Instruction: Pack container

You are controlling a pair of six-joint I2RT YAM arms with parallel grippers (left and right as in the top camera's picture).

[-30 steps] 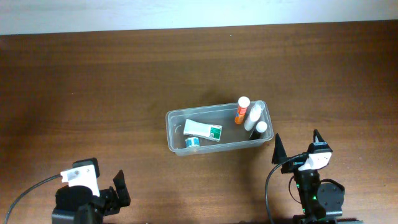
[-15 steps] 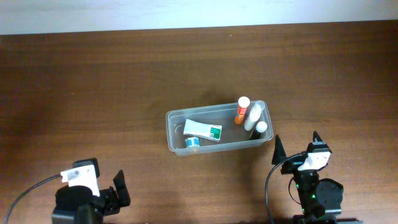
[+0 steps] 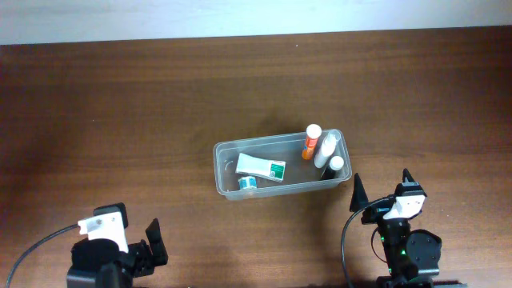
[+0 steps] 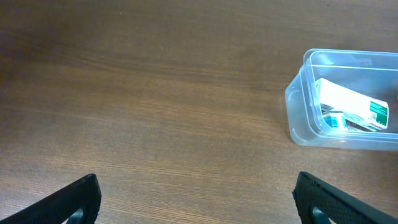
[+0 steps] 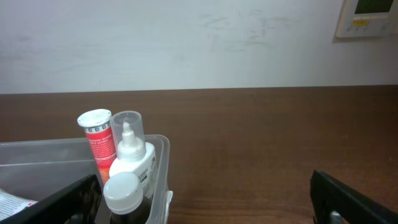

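The clear container (image 3: 228, 152) sits mid-table. It holds a white and green tube (image 3: 262, 167), a small teal-capped item (image 3: 247, 183), an orange bottle (image 3: 310, 142), a white bottle (image 3: 326, 146) and a dark bottle with a white cap (image 3: 334, 166). My left gripper (image 3: 138, 242) is open and empty at the front left, well away from the container. My right gripper (image 3: 381, 186) is open and empty just right of the container's front right corner. The left wrist view shows the container's left end (image 4: 298, 102). The right wrist view shows its right wall (image 5: 163, 180) with the three bottles upright.
The brown wooden table (image 3: 120, 120) spreads out on all sides. A pale wall (image 5: 199, 43) runs along the far edge, with a white wall panel (image 5: 367, 15) at the upper right of the right wrist view.
My right gripper has stayed in place. The container, its contents and my left gripper have not moved.
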